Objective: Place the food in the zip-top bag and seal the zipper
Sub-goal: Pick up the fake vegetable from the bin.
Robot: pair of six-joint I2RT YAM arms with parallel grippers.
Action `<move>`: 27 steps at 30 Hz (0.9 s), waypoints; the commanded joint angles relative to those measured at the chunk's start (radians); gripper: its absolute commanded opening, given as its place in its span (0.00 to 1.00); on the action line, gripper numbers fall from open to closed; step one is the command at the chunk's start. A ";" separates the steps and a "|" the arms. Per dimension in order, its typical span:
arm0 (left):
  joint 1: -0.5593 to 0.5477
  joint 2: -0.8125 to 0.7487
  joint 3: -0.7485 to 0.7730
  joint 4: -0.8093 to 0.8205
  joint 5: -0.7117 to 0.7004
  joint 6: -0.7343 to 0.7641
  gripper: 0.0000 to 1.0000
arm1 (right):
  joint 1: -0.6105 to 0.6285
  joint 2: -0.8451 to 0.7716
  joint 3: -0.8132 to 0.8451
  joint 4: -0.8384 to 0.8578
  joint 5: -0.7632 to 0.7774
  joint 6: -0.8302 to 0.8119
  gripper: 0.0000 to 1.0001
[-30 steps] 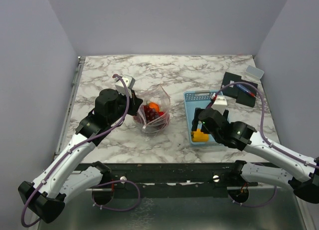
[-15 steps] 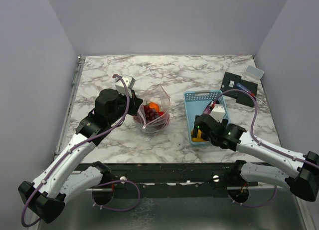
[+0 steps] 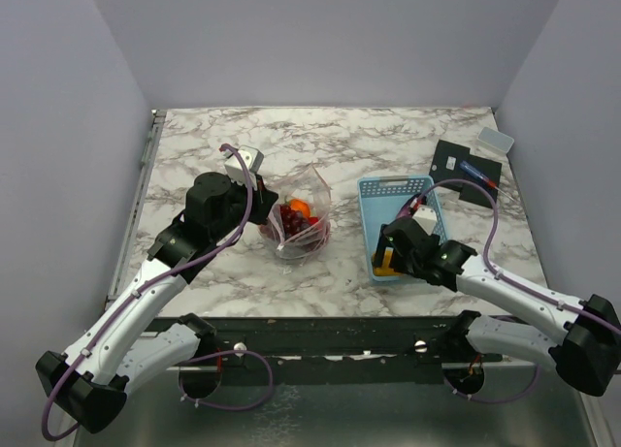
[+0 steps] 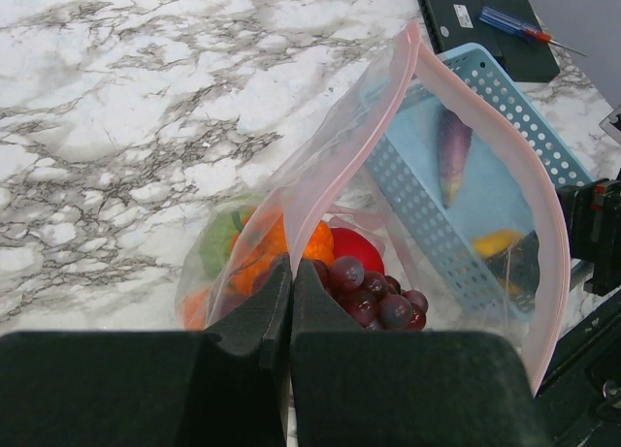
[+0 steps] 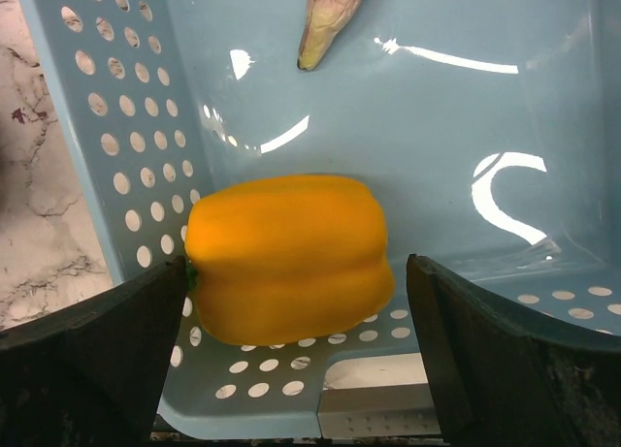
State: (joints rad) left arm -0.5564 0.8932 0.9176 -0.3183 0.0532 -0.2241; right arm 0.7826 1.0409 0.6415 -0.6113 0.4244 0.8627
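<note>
- The bag (image 3: 303, 217) stands left of centre in the top view, mouth upward. It already holds grapes (image 4: 374, 297), a tomato (image 4: 351, 248), a pumpkin (image 4: 303, 241) and a cabbage (image 4: 221, 243).
- The zipper (image 4: 543, 209) runs as a pink strip round the gaping mouth and is unsealed.
- The left gripper (image 4: 291, 270) has its fingers pressed together on the near lip of the bag, holding it up and open. It has not shifted over the last second.
- The pepper (image 5: 289, 243) and the eggplant (image 5: 325, 20) remain in the basket (image 3: 388, 188), at centre right of the top view, just beside the bag.
- Change: over the last second the right gripper (image 3: 388, 260) has dropped to the lower end of the basket and its arm has stretched lower across the table (image 3: 388, 137).
- Its fingers now stand apart, one on each side of the pepper, with no contact visible.
- Judged meaning: the pepper is the next item to be taken. Two items and the sealing are left.
- The right wrist view best shows the open fingers bracketing the pepper; from above the arm partly hides them.
- The left wrist view best shows the clamp on the bag lip and the contents, and places the eggplant lengthwise at the basket's upper end.
</note>
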 commanded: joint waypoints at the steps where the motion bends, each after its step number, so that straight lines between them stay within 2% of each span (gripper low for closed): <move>1: 0.006 0.001 -0.013 0.012 0.007 0.002 0.00 | -0.028 0.015 -0.030 0.071 -0.070 -0.022 1.00; 4: 0.006 0.001 -0.011 0.012 0.007 0.002 0.00 | -0.037 0.019 -0.045 0.098 -0.097 -0.028 0.99; 7: 0.006 0.002 -0.012 0.012 0.010 0.002 0.00 | -0.045 0.029 -0.050 0.107 -0.101 -0.035 0.94; 11: 0.006 0.001 -0.011 0.012 0.009 0.002 0.00 | -0.049 0.031 -0.045 0.107 -0.099 -0.043 0.81; 16: 0.005 0.000 -0.011 0.012 0.009 0.002 0.00 | -0.051 0.012 -0.020 0.060 -0.057 -0.054 0.56; 21: 0.006 0.001 -0.011 0.012 0.012 0.001 0.00 | -0.050 -0.038 0.042 -0.015 0.001 -0.073 0.42; 27: 0.006 0.000 -0.011 0.012 0.015 0.000 0.00 | -0.049 -0.069 0.140 -0.107 0.068 -0.114 0.40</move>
State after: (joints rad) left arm -0.5564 0.8932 0.9176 -0.3183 0.0532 -0.2241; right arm 0.7376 0.9985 0.7029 -0.6319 0.4038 0.7868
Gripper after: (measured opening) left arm 0.005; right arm 0.706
